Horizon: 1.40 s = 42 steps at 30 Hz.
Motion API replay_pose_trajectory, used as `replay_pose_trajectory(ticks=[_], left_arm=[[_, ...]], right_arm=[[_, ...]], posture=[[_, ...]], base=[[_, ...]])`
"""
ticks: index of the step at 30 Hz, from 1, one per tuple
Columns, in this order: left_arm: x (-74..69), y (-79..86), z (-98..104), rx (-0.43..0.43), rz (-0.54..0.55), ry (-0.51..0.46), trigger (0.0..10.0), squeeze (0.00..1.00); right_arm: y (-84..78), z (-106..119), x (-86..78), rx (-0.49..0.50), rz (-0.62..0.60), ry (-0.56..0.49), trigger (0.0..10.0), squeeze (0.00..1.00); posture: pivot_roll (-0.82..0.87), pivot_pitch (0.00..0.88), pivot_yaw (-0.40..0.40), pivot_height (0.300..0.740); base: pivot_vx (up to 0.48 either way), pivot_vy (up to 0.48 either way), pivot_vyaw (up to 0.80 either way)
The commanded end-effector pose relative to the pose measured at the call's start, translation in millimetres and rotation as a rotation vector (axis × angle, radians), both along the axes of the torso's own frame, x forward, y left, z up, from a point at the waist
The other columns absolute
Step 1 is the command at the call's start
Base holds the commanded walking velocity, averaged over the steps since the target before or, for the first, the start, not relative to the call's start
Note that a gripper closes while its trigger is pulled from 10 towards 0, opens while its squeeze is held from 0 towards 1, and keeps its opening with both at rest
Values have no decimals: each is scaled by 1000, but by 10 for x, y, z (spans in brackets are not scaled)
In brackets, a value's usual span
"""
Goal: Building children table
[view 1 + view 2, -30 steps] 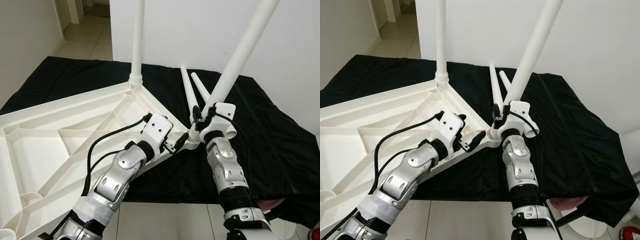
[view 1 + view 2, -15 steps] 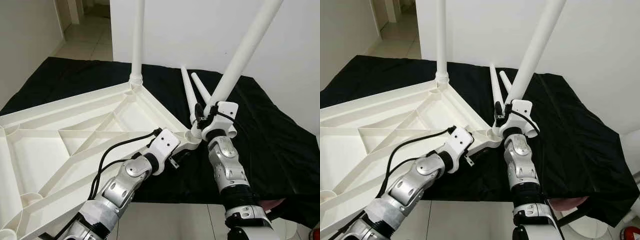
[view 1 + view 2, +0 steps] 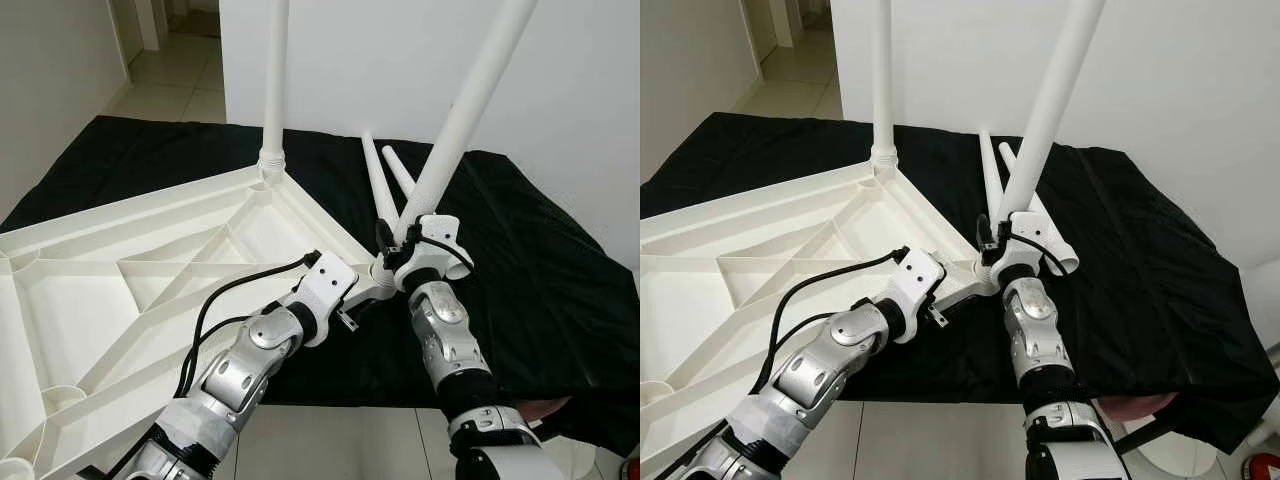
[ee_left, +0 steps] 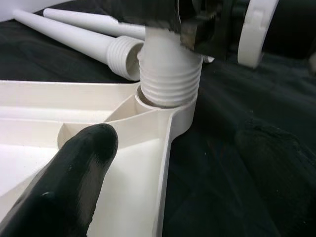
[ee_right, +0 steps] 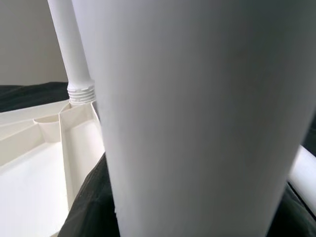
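Tabletop (image 3: 130, 270) lies upside down before me, white plastic with ribbed underside facing up, resting on a black cloth (image 3: 560, 260) that covers the surface below. One leg (image 3: 273, 80) stands upright, already seated in the far corner socket. A second leg (image 3: 465, 110) leans at a slant, its threaded end (image 4: 170, 81) set into the near corner socket (image 4: 168, 111) (the threads are still showing above the rim). My right gripper (image 3: 397, 247) is pinching this slanted leg just above the threaded end, fingers closed around it. My left gripper (image 4: 173, 173) is at the same corner, fingers spread, one finger (image 4: 74, 182) lying over the tabletop's inner side and the other out over the cloth, so the corner rim sits between them; I cannot tell whether either finger is touching the plastic. Two more spare legs (image 3: 385, 185) lie flat on the cloth just behind the corner, side by side, tapered ends pointing away from me. Beyond the cloth stands a white wall (image 3: 400, 60), and to my left a tiled floor (image 3: 170, 85) runs off into a hallway.
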State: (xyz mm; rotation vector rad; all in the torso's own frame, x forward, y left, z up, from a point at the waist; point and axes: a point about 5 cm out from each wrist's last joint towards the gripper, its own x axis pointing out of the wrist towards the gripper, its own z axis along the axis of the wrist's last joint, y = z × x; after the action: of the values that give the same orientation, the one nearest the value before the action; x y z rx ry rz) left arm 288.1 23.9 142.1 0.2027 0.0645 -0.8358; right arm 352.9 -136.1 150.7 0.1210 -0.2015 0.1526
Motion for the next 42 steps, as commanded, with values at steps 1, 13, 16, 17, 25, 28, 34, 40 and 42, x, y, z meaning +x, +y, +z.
replay_pose_trajectory(ticks=[1, 13, 16, 17, 25, 28, 34, 40, 42], left_arm=[[-17, -20, -13, 9, -11, 19, 10000, 0], [-31, -147, -211, 137, -60, 111, 10000, 0], [-18, -177, -267, 169, -48, 151, 10000, 0], [-18, -177, -267, 169, -48, 151, 10000, 0], [34, -202, -318, 234, -35, 186, 10000, 0], [30, -200, -309, 233, -53, 182, 10000, 0], [-24, -186, -306, 229, -128, 191, 0, 0], [-97, -146, -282, 225, -220, 201, 0, 0], [-128, -124, -288, 238, -256, 196, 3373, 0]], right_arm=[[-44, 71, 22, 19, -12, -23, 10000, 0], [-206, 380, -1, 161, -70, -182, 10000, 0], [-211, 394, 2, 152, -73, -186, 10000, 0], [-211, 394, 2, 152, -73, -186, 10000, 0], [-221, 374, -8, 144, -87, -179, 10000, 0], [-232, 361, -14, 143, -90, -175, 10000, 0], [-252, 350, -17, 133, -98, -171, 10000, 0], [-256, 346, -16, 125, -100, -170, 10000, 0], [-249, 343, -13, 122, -97, -169, 10000, 0]], posture=[[36, 0, -75, 740], [32, 0, -68, 740], [30, 0, -63, 740], [30, 0, -63, 740], [20, 0, -47, 740], [18, 0, -45, 740], [15, 0, -40, 740], [16, 0, -40, 740], [16, 0, -41, 740]], base=[[0, 0, 0], [0, 0, 0], [0, 0, 0], [0, 0, 0], [0, 0, 0], [0, 0, 0], [0, 0, 0], [0, 0, 0], [0, 0, 0]])
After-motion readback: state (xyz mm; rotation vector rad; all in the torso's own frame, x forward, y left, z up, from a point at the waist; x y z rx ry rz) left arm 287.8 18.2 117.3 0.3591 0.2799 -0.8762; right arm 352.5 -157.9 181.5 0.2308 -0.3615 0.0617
